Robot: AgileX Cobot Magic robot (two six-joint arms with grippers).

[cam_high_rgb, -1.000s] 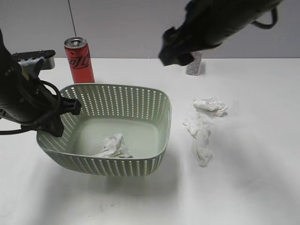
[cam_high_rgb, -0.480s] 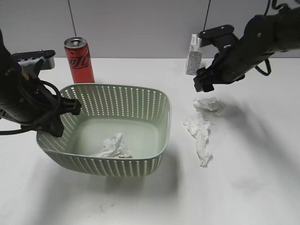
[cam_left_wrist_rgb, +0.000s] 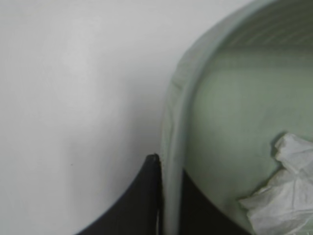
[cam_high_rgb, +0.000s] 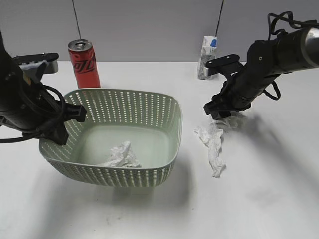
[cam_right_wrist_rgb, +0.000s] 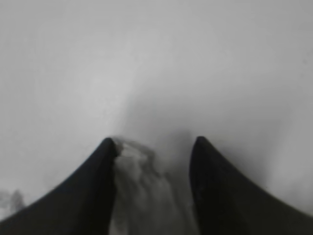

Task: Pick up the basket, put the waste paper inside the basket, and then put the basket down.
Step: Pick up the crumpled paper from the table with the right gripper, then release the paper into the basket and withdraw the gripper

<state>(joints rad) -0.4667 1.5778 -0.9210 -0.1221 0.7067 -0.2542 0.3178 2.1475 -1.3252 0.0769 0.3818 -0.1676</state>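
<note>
One crumpled white paper wad (cam_high_rgb: 119, 155) is lying in the pale green slotted plastic basket (cam_high_rgb: 149, 112) clamped by the left gripper (cam_left_wrist_rgb: 168, 196), while farther right the right gripper (cam_right_wrist_rgb: 154, 147) is straddling another wad (cam_right_wrist_rgb: 142, 196), fingers apart, risking a partial pinch.

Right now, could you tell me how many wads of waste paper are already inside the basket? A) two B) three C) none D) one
D: one white wad lies on the floor of the basket, while the other two, the long twisted wad and the small wad under the right gripper, sit on the table.
</note>
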